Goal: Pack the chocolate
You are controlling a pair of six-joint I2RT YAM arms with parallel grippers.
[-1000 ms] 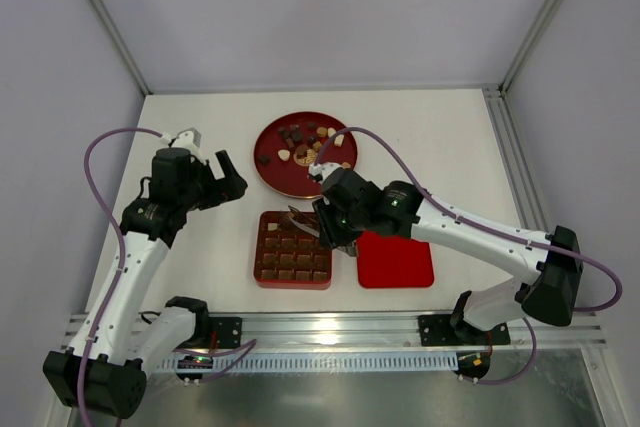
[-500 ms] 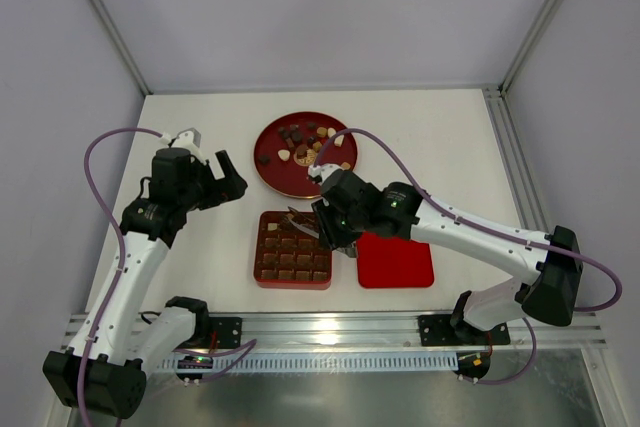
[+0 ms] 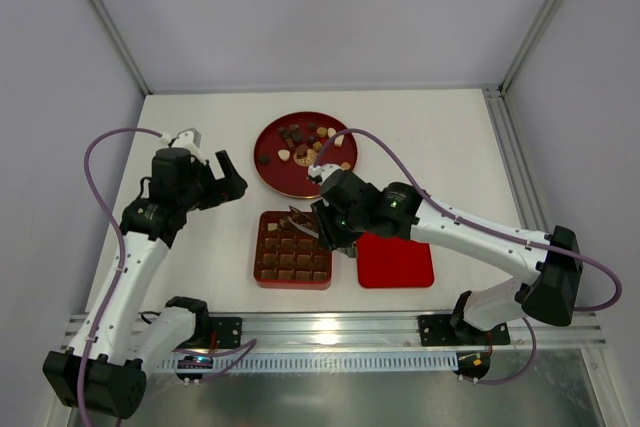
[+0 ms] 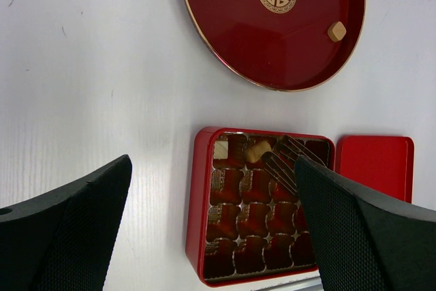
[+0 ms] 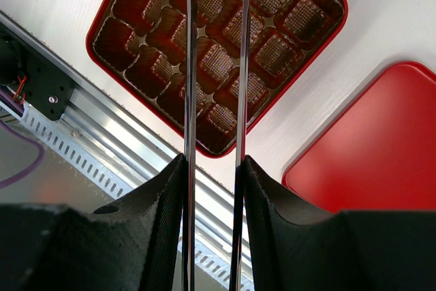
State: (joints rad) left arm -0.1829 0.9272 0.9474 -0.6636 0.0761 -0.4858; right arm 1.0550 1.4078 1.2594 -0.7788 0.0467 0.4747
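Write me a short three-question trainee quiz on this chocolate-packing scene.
1. True or false: the red lid is sitting on top of the box.
2. What does the right gripper hold? A) metal tongs B) a white cloth C) nothing
3. Fill in: the loose chocolates not yet packed lie on a round red ____.

Key: 1 false, it lies beside the box; 2 A; 3 plate.

The chocolate, small dark, mid-brown and cream pieces, was scattered loose across the red plate from 9 through 12 to 4 o'clock. Two pieces, cream and tan, were seated in compartments at the box's 11 o'clock corner.
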